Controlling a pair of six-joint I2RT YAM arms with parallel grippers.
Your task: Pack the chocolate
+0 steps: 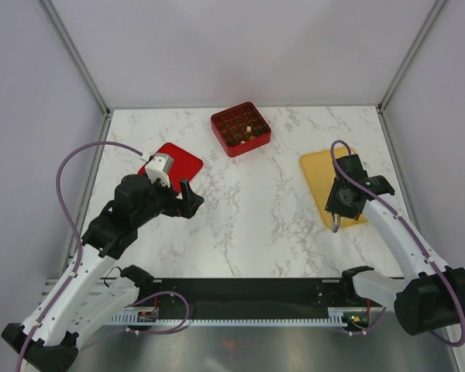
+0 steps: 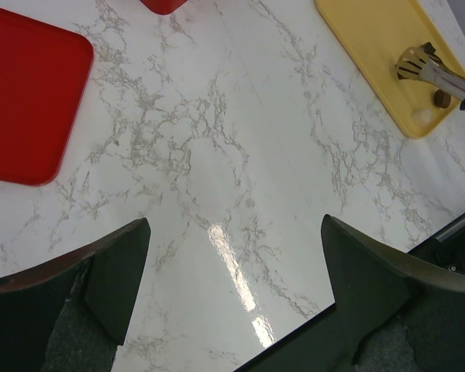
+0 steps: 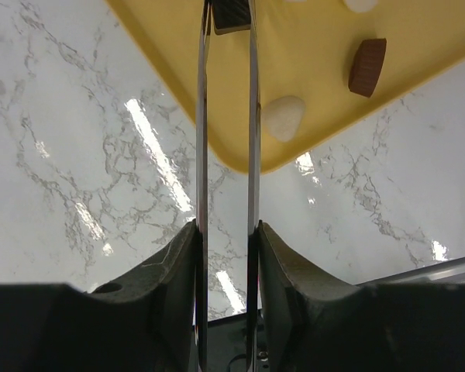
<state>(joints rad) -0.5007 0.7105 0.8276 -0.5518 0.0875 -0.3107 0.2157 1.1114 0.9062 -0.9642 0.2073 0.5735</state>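
Observation:
The red gridded box [image 1: 240,129] stands at the back centre with dark chocolate pieces and one pale piece [image 1: 249,129] in its cells. On the yellow tray [image 1: 319,167] lie a brown chocolate [image 3: 368,67] and a pale one [image 3: 283,117]; both also show in the left wrist view, brown [image 2: 443,98] and pale [image 2: 422,115]. My right gripper [image 3: 226,225] is shut on metal tongs [image 3: 204,116] whose tips reach over the tray's near corner. A dark ribbed bit [image 3: 231,15] sits between the tips; I cannot tell what it is. My left gripper [image 2: 236,225] is open and empty over bare marble.
A flat red lid [image 1: 174,163] lies at the left, just behind my left gripper [image 1: 192,198]. The table's front edge [image 2: 333,314] runs well away from the left fingers. Grey walls enclose the marble top on three sides.

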